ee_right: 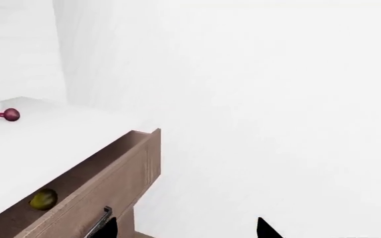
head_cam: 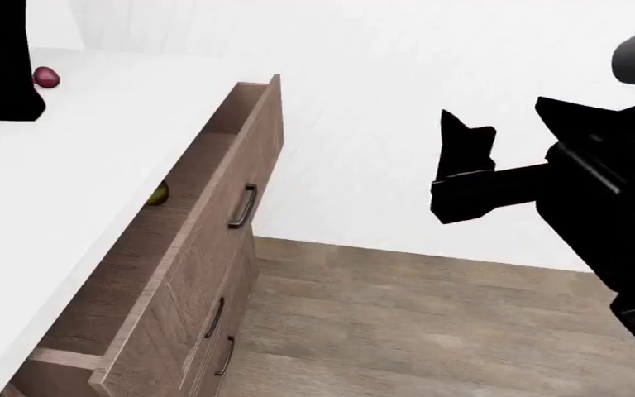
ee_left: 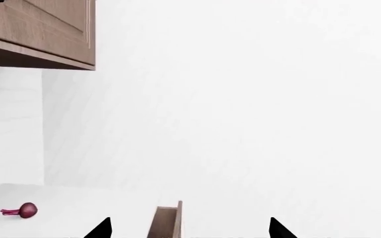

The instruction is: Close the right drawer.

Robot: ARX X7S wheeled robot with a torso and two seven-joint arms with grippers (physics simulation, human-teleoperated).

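Jutting far out from under the tabletop's [head_cam: 86, 157] front edge, the right drawer [head_cam: 202, 248] half-hides a greenish fruit [head_cam: 159, 194]. Right pincer [head_cam: 463, 178] hangs apart, fingers spread; left pincer [ee_left: 190, 229] shows only spread tips.

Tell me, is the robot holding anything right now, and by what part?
Nothing is held. The right gripper hangs open in the air, apart from the right drawer and its handle. The left gripper shows empty too.
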